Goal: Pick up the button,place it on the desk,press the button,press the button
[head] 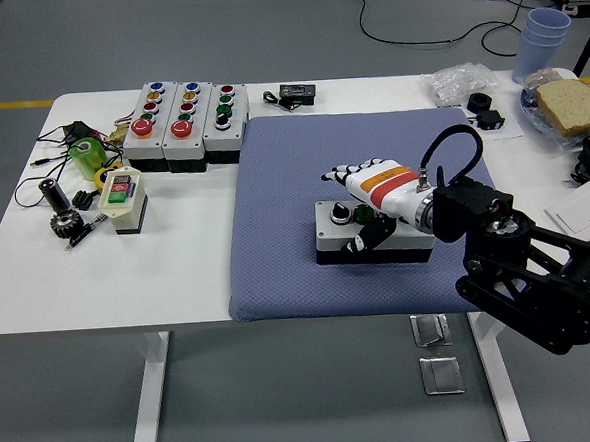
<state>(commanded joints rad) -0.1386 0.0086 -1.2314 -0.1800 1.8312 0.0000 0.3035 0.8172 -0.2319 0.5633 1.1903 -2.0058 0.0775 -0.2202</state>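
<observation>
A white button box with a black base [374,238] lies on the blue mat [284,212], right of the mat's middle. Its top shows a black knob [341,214] and a green button [364,215]. My right hand [356,199], white with orange and red stripes, hovers over the box's right half. The fingers [340,172] stretch out leftward above the box top, and the thumb [361,240] hangs down at the box's front edge. The hand is open and holds nothing. My left arm is out of sight.
Three grey button boxes [183,113] stand at the back left. A cream box with red and green buttons [123,196], a green object [87,154] and small tools [64,217] lie at the left. Cups [544,33], bread [571,104] and paper [585,209] are at the right.
</observation>
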